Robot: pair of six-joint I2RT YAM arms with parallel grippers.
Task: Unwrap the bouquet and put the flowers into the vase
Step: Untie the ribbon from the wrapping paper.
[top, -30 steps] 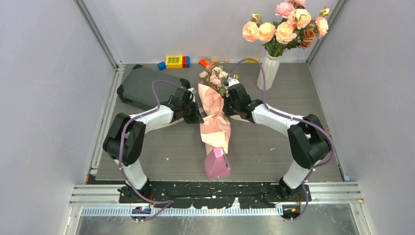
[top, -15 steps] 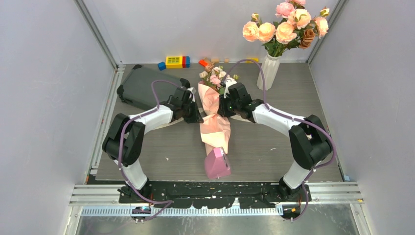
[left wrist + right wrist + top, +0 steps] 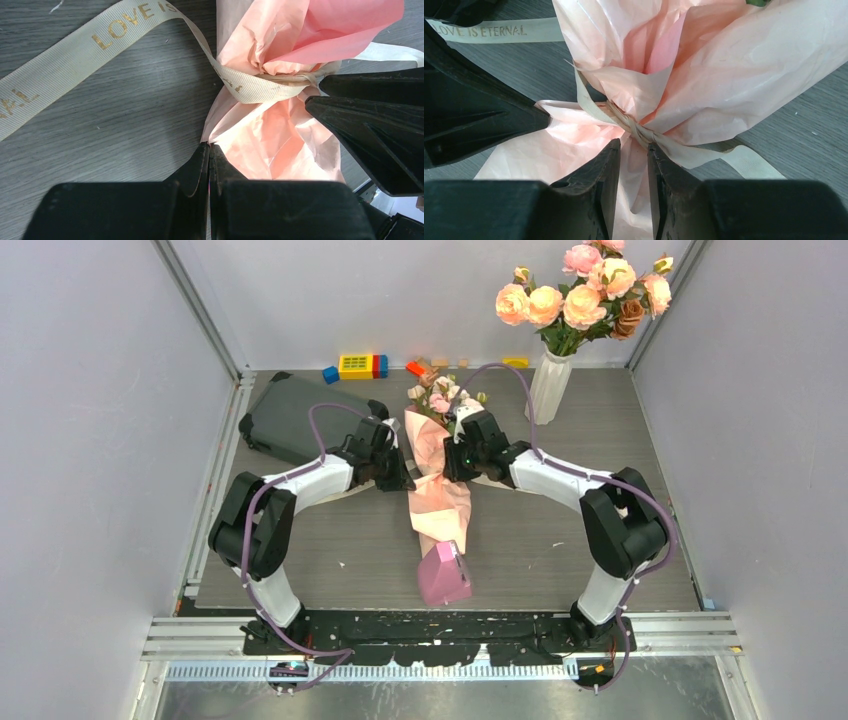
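Observation:
The bouquet lies lengthwise mid-table in pale pink paper, its flowers poking out at the far end. A beige ribbon still cinches its waist with a knot, and one printed tail trails over the table. My left gripper is shut at the paper's left edge, with a pink sliver showing between its fingers. My right gripper stands slightly open just below the knot, with only paper in the gap. The white ribbed vase stands at the back right and holds large peach roses.
A pink wedge-shaped object sits at the bouquet's near end. A dark grey case lies at the back left. Coloured toy blocks line the back edge. Grey walls close in both sides.
My right gripper has gone from shut to slightly open and edged left against the bouquet's waist. The left gripper and the bouquet have stayed put.

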